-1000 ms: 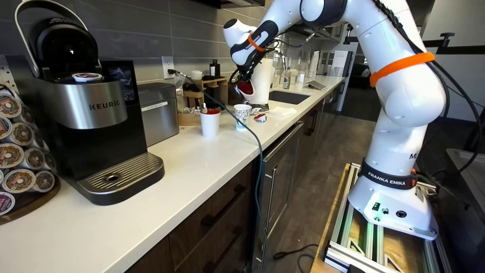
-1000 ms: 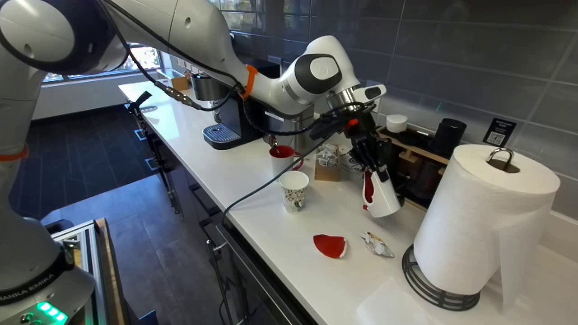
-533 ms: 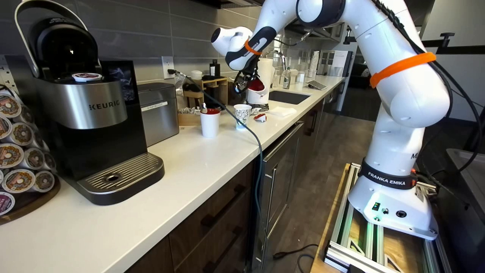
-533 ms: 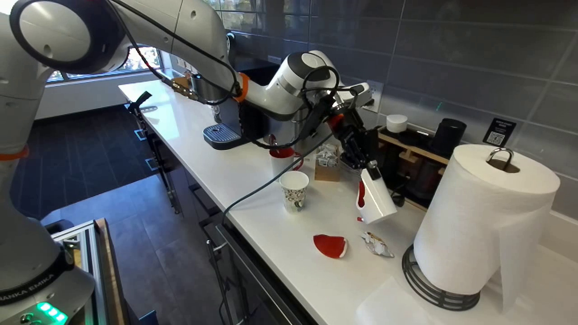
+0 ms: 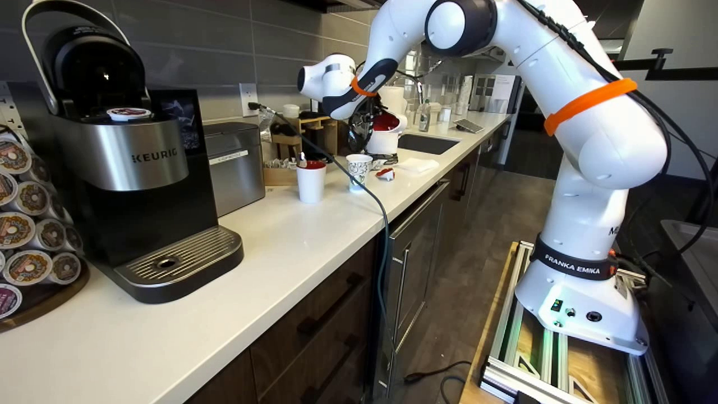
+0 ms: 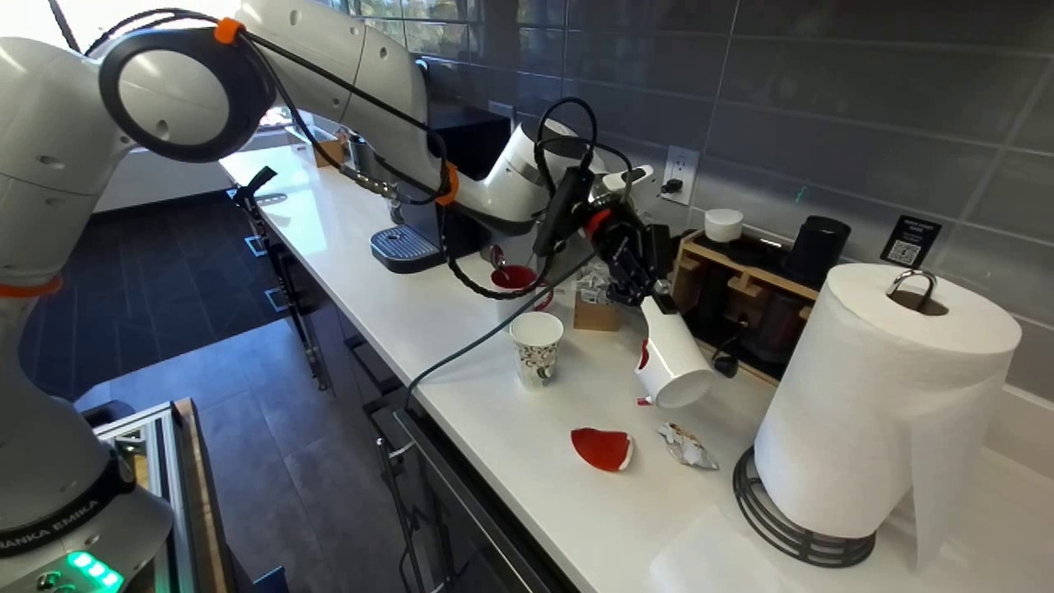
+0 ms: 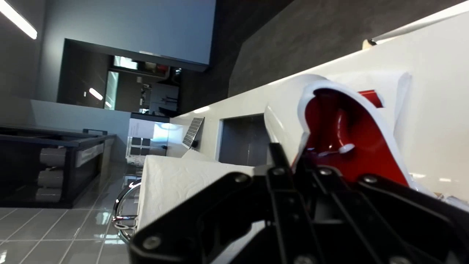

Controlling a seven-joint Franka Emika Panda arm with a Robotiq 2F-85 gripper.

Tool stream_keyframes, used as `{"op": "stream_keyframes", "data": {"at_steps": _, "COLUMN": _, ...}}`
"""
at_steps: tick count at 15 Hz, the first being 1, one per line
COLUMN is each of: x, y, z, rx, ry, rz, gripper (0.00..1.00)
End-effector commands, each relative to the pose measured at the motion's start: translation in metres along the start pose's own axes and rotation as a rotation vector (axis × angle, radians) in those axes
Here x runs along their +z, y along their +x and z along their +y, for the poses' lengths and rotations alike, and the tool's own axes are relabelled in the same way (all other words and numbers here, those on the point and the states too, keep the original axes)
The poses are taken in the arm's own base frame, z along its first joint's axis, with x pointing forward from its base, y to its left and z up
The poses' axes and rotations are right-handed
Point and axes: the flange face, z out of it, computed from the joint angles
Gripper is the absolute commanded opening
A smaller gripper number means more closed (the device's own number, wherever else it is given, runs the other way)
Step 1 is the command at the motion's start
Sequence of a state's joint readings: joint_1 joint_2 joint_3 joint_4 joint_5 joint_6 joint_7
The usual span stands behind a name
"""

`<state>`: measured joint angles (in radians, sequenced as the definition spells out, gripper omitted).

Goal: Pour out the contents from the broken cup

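Hanging tilted from the gripper [image 6: 657, 298], the cup [image 6: 675, 354] was above the counter [image 6: 527, 436], well in from its front edge. The jaws were clamped on its wall close to the rim, one on the red inside, the other on the white outside. Its base was low, its mouth turned toward the end with the coffee maker [image 5: 140, 168]. The rim ran ragged, with a deep notch, and a red stub [image 6: 645, 402] stuck out near the base. In the wrist view a white-tipped shape [image 7: 346, 147] showed inside; whether it was loose or part of the cup could not be told.

On the counter near the cup lay a crumpled wrapper [image 6: 687, 447] and, closer to the front edge, a red shard [image 6: 601, 449] with a white border. Toward the coffee maker a paper cup [image 6: 537, 350] stood upright, and beyond it a mug [image 5: 312, 182], red inside. A box [image 6: 597, 315] of packets sat nearer the back edge.

Along that edge, against the tiled wall [image 6: 848, 132], ran a wooden rack [image 6: 745, 285]. The towel roll [image 6: 914, 395] stood upright on a wire stand [image 6: 803, 527], with a napkin [image 5: 419, 164] between it and the front edge. Farther along was the sink [image 5: 429, 144]. Just beside the coffee maker stood a steel bin [image 5: 235, 165]. A cable [image 5: 385, 241] crossed the counter and dropped over the front edge.
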<state>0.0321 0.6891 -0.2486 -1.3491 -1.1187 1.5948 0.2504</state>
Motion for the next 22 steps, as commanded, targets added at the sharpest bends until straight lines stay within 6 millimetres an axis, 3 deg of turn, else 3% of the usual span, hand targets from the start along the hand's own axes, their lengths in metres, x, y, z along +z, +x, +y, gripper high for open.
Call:
{"op": "stream_keyframes", "data": {"at_steps": 1, "x": -0.007, "y": 0.014, "z": -0.007, "rx": -0.066, "ry": -0.133, "rz": -0.065, "gripper": 0.03}}
{"op": "stream_keyframes", "data": {"at_steps": 8, "x": -0.018, "y": 0.03, "z": -0.019, "rx": -0.154, "ry": -0.261, "rz": -0.074, "gripper": 0.03}}
{"op": "stream_keyframes", "data": {"at_steps": 15, "x": -0.027, "y": 0.04, "z": -0.034, "rx": -0.252, "ry": -0.268, "rz": -0.073, "gripper": 0.03}}
{"op": "stream_keyframes", "data": {"at_steps": 22, "x": 0.0, "y": 0.047, "z": -0.054, "rx": -0.295, "ry": -0.34, "rz": -0.191, "gripper": 0.03}}
